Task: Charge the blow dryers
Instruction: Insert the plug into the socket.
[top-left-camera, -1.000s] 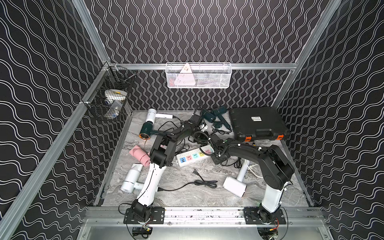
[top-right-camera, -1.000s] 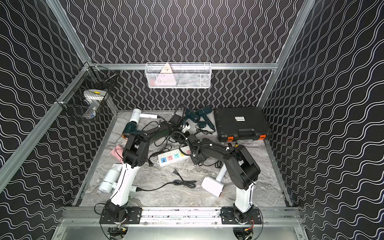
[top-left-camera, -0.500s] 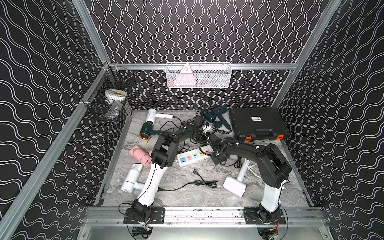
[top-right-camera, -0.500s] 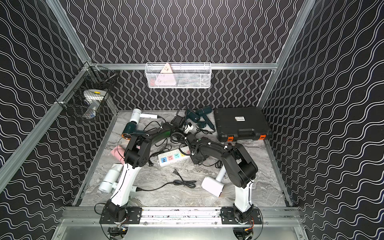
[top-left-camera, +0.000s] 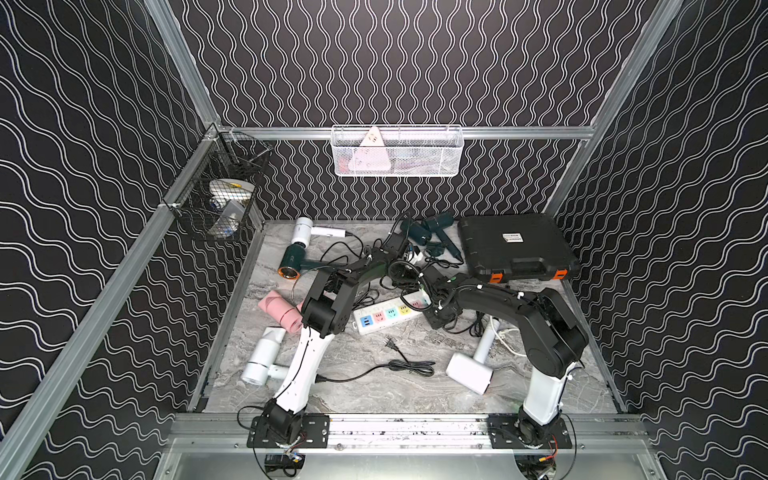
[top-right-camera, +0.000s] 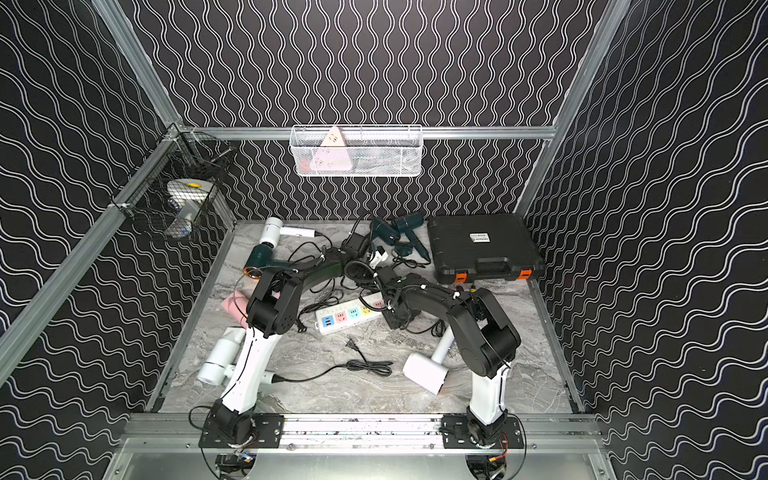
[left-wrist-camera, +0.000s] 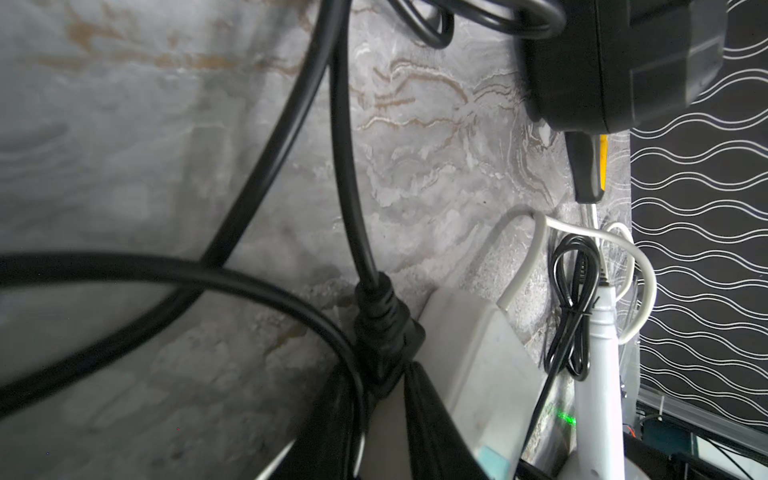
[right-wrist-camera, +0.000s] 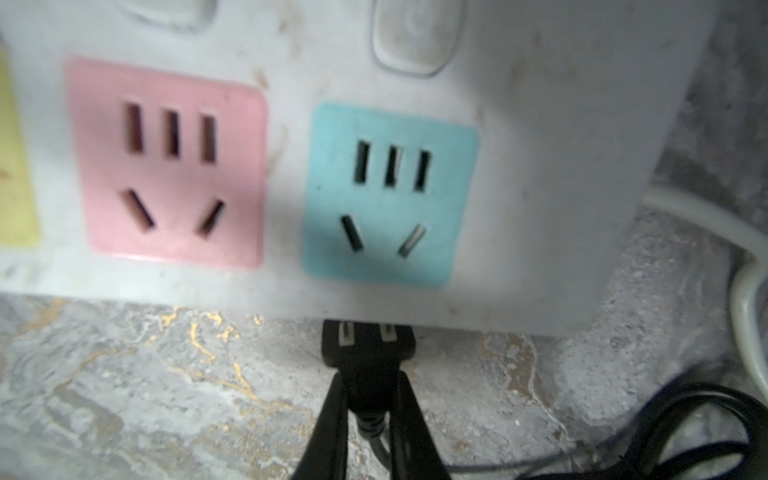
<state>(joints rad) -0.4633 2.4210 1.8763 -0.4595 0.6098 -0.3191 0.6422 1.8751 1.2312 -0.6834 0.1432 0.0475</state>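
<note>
Glossy black cord (left-wrist-camera: 345, 166), matt white plastic power strip (right-wrist-camera: 540, 124)

**Strip, case and two baskets around the marble**

A white power strip (top-left-camera: 390, 312) lies slantwise mid-table on the grey marbled tabletop (top-left-camera: 361, 395), coloured sockets facing up. Seen close in the right wrist view, its pink socket (right-wrist-camera: 170, 166) and blue socket (right-wrist-camera: 390, 195) sit side by side, and the strip's white lead (right-wrist-camera: 706, 216) runs off its end. A closed black case (top-left-camera: 515, 245) with two orange latches (top-left-camera: 496, 277) fills the far right corner. At its edge pokes out what looks like a yellow-and-black tool handle (left-wrist-camera: 588, 166), too blurred to name. A white wire basket (top-left-camera: 440, 166) hangs on the back wall and a black mesh basket (top-left-camera: 189, 220) on the left rail, both holding pale items.
</note>
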